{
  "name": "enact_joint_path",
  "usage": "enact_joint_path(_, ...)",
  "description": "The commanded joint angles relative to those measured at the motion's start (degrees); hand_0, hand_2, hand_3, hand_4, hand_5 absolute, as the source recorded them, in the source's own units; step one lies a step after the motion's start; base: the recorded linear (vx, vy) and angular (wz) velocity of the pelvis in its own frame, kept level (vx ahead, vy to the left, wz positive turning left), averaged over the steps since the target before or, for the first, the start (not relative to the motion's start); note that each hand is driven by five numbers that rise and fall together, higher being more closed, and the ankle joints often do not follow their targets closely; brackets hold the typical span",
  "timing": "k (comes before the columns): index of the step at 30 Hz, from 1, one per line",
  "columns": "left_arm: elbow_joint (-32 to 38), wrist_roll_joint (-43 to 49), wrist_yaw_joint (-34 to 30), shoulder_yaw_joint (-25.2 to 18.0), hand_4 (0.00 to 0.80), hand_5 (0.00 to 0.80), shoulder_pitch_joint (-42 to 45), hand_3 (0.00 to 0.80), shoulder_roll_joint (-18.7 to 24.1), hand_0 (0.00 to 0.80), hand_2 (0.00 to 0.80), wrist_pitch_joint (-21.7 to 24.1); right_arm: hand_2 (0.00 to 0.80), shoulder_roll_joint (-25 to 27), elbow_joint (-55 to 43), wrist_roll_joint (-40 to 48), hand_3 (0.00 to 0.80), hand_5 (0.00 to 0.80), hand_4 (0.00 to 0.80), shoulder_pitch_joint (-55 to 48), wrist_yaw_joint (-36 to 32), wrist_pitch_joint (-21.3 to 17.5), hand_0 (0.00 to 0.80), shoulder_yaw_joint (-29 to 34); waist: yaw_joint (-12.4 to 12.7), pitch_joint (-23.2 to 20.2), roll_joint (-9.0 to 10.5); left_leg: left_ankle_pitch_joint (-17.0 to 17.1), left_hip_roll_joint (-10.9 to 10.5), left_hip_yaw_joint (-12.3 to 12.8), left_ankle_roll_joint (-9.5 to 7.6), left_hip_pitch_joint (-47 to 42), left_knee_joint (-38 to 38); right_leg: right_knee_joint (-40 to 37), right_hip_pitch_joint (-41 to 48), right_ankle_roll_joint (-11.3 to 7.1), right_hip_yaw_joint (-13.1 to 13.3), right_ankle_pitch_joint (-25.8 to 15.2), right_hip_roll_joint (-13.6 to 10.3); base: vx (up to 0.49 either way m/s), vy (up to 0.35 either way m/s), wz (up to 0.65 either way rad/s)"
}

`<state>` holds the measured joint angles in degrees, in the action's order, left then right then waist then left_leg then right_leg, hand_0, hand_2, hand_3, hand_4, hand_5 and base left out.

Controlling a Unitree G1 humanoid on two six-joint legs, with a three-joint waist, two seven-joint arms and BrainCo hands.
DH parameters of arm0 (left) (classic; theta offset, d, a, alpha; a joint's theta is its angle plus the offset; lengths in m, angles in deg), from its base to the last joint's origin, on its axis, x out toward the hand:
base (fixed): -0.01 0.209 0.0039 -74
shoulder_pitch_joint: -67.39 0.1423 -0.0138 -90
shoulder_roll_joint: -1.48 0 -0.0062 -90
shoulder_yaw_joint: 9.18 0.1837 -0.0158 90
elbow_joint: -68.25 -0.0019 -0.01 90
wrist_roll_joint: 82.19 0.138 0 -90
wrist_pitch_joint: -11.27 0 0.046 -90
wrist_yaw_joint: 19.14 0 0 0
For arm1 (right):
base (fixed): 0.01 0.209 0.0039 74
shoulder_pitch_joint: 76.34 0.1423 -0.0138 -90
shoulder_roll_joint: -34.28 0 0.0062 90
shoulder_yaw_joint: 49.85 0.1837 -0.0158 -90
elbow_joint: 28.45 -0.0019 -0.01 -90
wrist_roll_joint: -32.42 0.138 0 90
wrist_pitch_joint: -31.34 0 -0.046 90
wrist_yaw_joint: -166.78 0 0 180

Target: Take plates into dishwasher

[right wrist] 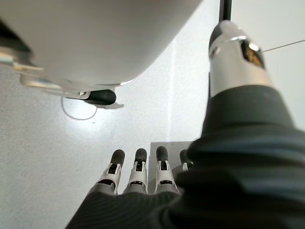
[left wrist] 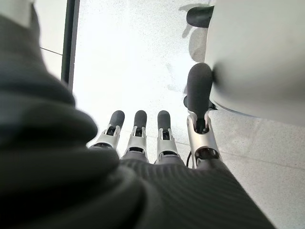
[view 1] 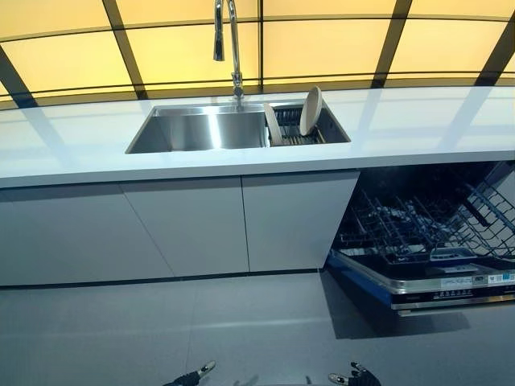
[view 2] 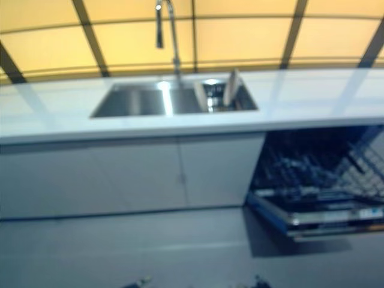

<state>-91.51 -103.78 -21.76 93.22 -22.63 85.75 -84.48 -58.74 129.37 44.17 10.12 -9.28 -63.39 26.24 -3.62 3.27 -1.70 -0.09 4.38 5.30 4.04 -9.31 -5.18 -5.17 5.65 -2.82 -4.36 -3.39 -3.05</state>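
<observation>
Fingers (left wrist: 140, 125) straight, round cream plate (view 1: 311, 110) upright in sink rack (view 1: 291, 129)

We see warm yellow backlit panels (view 1: 193, 48) glaring off the steel sink (view 1: 201, 129); the right eye view seems blurred.

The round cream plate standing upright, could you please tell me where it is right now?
In the left eye view, the round cream plate stands on edge in the dark dish rack filling the right part of the stainless steel sink, right of the chrome tap.
</observation>
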Motion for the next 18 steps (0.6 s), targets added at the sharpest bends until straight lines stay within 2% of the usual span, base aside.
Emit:
enact_joint_path(1,-2.17,-0.24,0.67,2.44,0.0,0.0,-2.71,0.0,-0.84,0.0,0.0,-0.36,0.0,-2.21,2.05,-2.43,0.0,0.0,0.0,4.73,2.04,2.86,0.0,-0.31,-0.04,2.47,1.69,-1.44,-5.66,1.0,-4.84,0.35,0.18,1.1,1.62,-1.75,-2.44,1.16,0.07,0.0,0.0,0.0)
enact_joint_path(4,-1.81,-1.27,0.21,2.66,0.0,0.0,-2.91,0.0,-0.63,0.0,0.0,-0.32,0.0,-1.74,2.57,-5.07,0.0,0.0,0.0,5.05,2.34,3.79,0.0,-0.98,0.22,2.6,1.64,-1.36,-5.63,0.95,-4.9,0.47,0.18,1.14,1.54,-1.74,-2.54,1.17,0.05,0.0,0.0,0.0)
enact_joint_path(6,-1.9,-0.86,0.43,2.53,0.0,0.0,-3.11,0.0,-0.43,0.0,0.0,-1.18,0.0,-1.54,2.8,-6.48,0.0,0.0,0.0,5.4,3.78,5.93,0.0,-1.57,0.38,2.69,1.68,-1.27,-5.59,0.9,-4.9,0.54,0.18,1.2,1.47,-1.73,-2.58,1.15,0.0,0.0,0.0,0.0)
enact_joint_path(18,-3.37,0.33,-1.07,2.99,0.0,0.0,-3.21,0.0,-0.89,0.0,0.0,-3.01,0.0,-1.75,3.98,-9.16,0.0,0.0,0.0,6.37,11.33,11.24,0.0,-1.92,0.52,2.72,1.71,-1.58,-5.39,1.01,-5.1,0.12,0.18,1.27,1.58,-1.67,-2.37,1.15,0.0,0.0,0.0,0.0)
